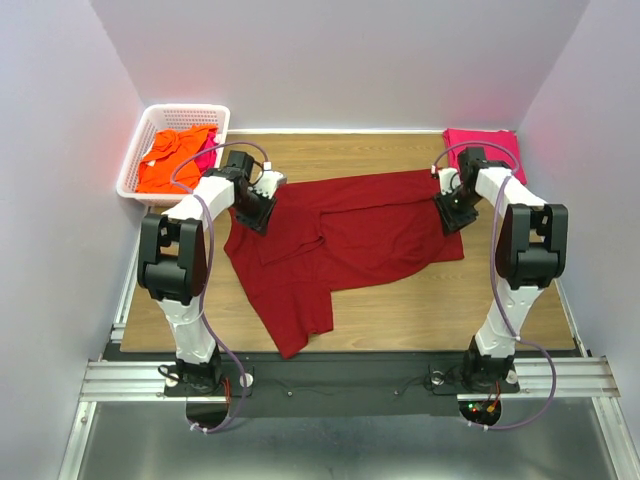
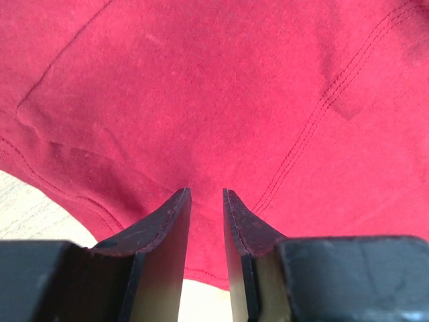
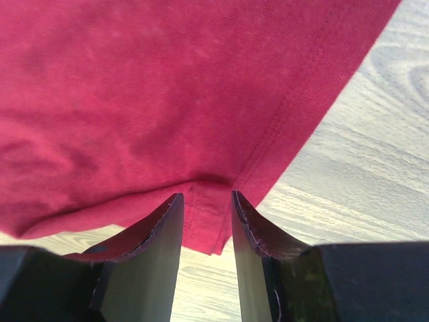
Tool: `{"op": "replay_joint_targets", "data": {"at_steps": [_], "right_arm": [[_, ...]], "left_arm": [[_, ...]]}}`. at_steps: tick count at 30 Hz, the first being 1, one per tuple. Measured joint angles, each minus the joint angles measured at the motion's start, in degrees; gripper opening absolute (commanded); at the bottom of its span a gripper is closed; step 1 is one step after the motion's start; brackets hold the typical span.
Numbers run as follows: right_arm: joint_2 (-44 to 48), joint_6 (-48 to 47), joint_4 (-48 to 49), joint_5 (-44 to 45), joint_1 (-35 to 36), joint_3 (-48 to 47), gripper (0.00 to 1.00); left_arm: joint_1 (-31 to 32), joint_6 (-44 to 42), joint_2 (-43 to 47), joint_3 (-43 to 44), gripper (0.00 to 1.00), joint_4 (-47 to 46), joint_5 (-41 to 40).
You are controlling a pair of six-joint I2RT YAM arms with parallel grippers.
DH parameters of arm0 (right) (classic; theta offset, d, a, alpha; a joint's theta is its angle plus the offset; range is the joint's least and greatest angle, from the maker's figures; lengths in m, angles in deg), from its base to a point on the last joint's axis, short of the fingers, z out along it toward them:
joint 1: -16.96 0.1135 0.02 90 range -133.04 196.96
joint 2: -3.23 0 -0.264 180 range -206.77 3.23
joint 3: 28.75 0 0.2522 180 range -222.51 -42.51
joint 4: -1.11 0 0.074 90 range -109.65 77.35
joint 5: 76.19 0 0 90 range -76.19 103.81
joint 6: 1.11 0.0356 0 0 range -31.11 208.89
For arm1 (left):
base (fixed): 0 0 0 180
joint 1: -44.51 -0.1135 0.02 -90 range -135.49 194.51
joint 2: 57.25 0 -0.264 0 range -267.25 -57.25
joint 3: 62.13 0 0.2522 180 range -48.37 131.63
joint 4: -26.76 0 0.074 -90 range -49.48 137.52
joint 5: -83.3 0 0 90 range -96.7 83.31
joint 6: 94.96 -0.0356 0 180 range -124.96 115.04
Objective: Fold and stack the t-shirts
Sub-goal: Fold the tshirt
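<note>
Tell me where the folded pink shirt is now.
In the top view, the folded pink shirt lies at the far right corner of the table, just behind the right gripper and beyond the dark red shirt.

text: none readable | labels: none | numbers: none | signs: none

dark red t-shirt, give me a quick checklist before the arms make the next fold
1. Grip of the left pincer on the dark red cloth t-shirt: not yet, no cloth gathered between its fingers.
2. Grip of the right pincer on the shirt's hem: not yet.
3. Shirt lying flat: not ok, one part is doubled over, another trails towards the near edge.
4. Folded magenta-pink cloth shirt at the far right corner apart from it: ok.
5. White plastic lattice basket holding the orange cloth shirt apart from it: ok.
</note>
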Motion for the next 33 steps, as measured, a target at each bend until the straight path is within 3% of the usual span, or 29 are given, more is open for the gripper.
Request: {"op": "replay_joint_targets", "data": {"at_steps": [7, 14, 21, 30, 33], "right_arm": [[-1.4, 0.2, 0.3, 1.1, -0.7, 0.7, 0.4], [-2.2, 0.3, 0.4, 1.1, -0.8, 1.2, 0.33], [-2.4, 0.7, 0.3, 0.9, -0.9, 2.0, 0.01], [1.8, -0.5, -1.2, 0.7, -1.6, 2.0, 0.01], [5.6, -1.7, -2.6, 0.0, -1.6, 2.0, 0.1]], "left_arm": [[0.3, 0.0, -0.2, 0.0, 0.38, -0.5, 0.0], [0.3, 0.0, -0.3, -0.8, 0.37, -0.9, -0.3], [0.3, 0.0, -0.6, -0.9, 0.37, -1.2, -0.8], [0.3, -0.2, -0.6, -3.2, 0.34, -2.0, -2.1], [0.3, -0.2, -0.6, -4.2, 0.34, -2.0, -2.6]]}}
